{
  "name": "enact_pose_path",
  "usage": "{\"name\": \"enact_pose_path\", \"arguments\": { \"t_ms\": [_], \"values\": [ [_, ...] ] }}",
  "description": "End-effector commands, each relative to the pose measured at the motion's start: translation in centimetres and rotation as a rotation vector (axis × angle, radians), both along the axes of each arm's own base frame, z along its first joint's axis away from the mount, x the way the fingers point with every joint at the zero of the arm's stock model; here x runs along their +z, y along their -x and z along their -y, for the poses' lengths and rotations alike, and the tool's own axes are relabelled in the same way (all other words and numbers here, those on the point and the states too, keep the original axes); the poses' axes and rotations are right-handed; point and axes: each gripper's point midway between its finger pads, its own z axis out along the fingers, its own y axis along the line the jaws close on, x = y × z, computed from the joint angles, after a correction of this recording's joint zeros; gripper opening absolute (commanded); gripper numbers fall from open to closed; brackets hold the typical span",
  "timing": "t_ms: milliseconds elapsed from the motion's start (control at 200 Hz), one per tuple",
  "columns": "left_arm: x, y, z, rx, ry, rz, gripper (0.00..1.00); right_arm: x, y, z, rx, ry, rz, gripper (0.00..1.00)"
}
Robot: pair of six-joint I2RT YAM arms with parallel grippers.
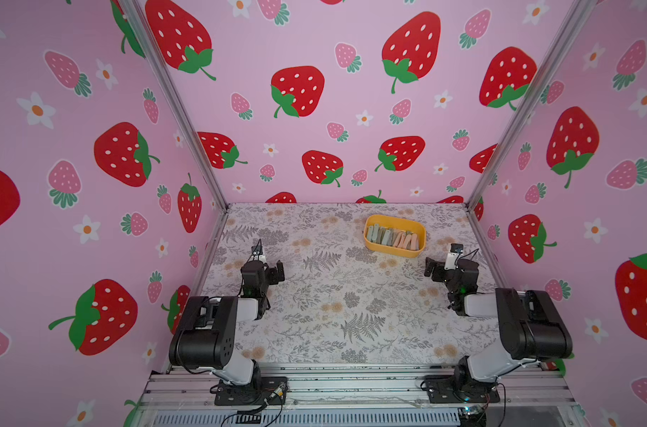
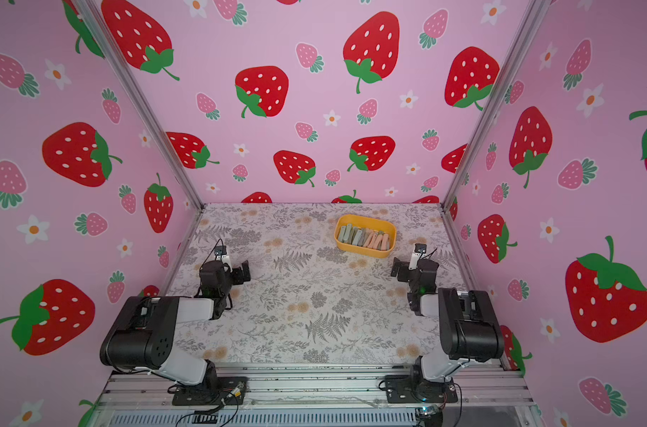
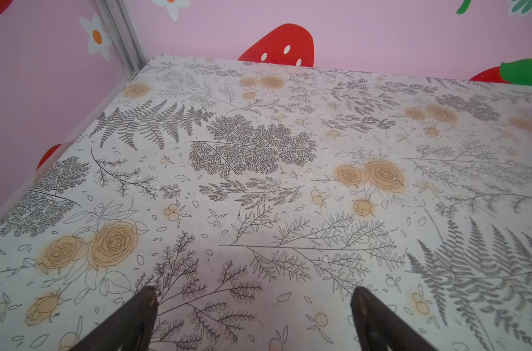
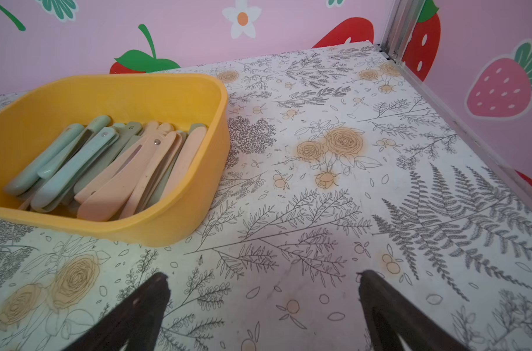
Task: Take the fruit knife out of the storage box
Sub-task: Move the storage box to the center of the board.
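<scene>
The storage box [image 1: 393,253], a shallow yellow-orange tub, stands at the back right of the table in both top views [image 2: 363,252]. Several folded fruit knives [image 4: 112,170] with pale green and peach handles lie side by side inside it [image 1: 392,236]. My right gripper [image 4: 262,275] is open and empty just above the cloth, in front of the box and to its right [image 1: 431,269]. In the right wrist view the box's near wall [image 4: 167,226] lies just beyond one finger. My left gripper [image 3: 254,293] is open and empty over the left side of the table [image 1: 277,271], far from the box.
A fern-and-rose patterned cloth [image 1: 333,314] covers the table. Pink strawberry walls with metal corner posts [image 1: 477,199] close in the left, back and right sides. Both arm bases sit on the aluminium rail [image 1: 351,384] at the front edge.
</scene>
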Motion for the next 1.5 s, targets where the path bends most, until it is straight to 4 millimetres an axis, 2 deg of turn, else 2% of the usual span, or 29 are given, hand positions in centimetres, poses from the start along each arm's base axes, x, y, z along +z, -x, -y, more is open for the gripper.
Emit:
{"name": "enact_pose_path", "arguments": {
  "t_ms": [0,610,675,710,815,900,980,995,1035,1075,1125,1165,1235,1320,1440,1496],
  "values": [
    [1.1,-0.7,0.0,-0.010,-0.007,0.024,0.99,1.0,-0.6,-0.1,0.014,0.010,0.024,0.99],
    [1.2,-0.8,0.1,-0.013,-0.004,0.025,0.99,1.1,-0.5,-0.1,0.012,0.013,0.026,0.99],
    [1.5,-1.0,0.8,-0.055,-0.005,0.000,0.99,1.5,-0.7,-0.2,-0.006,0.038,0.030,0.99],
    [2.1,-1.1,1.7,-0.102,-0.019,-0.054,0.99,1.8,-0.8,-0.3,-0.009,0.052,0.019,0.99],
    [6.0,-2.6,4.8,-0.189,-0.086,-0.093,0.99,4.5,-2.1,1.3,-0.172,0.179,-0.100,0.99],
    [9.0,-3.8,9.6,-0.326,-0.044,-0.092,0.99,6.6,-3.6,1.3,-0.219,0.236,-0.160,0.99],
    [10.5,-5.6,14.9,-0.410,-0.049,-0.163,0.98,8.5,-4.9,0.1,-0.228,0.238,-0.141,0.99],
    [10.2,-5.8,15.7,-0.422,-0.051,-0.195,0.98,8.8,-5.1,0.0,-0.236,0.241,-0.140,0.99],
    [10.7,-7.0,18.7,-0.463,-0.050,-0.246,0.96,9.7,-5.7,-0.2,-0.271,0.253,-0.145,0.99],
    [10.1,-8.1,21.4,-0.494,-0.041,-0.327,0.95,10.4,-6.2,-0.6,-0.297,0.261,-0.179,0.99],
    [9.6,-9.4,24.7,-0.540,-0.005,-0.419,0.93,10.5,-7.0,-1.4,-0.300,0.274,-0.265,0.99],
    [9.1,-10.2,27.2,-0.571,0.023,-0.486,0.97,10.4,-7.6,-1.9,-0.314,0.292,-0.336,0.99],
    [8.7,-11.7,30.5,-0.611,0.119,-0.552,0.98,10.2,-7.7,-1.9,-0.382,0.309,-0.456,0.99],
    [8.4,-13.3,32.4,-0.610,0.319,-0.537,0.94,8.8,-7.6,-2.9,-0.383,0.268,-0.574,0.99],
    [7.5,-14.3,35.2,-0.662,0.414,-0.548,0.92,8.0,-7.5,-5.0,-0.304,0.195,-0.575,0.99],
    [6.8,-14.6,35.7,-0.661,0.456,-0.555,0.91,7.8,-7.3,-5.7,-0.277,0.164,-0.567,0.99]
  ]
}}
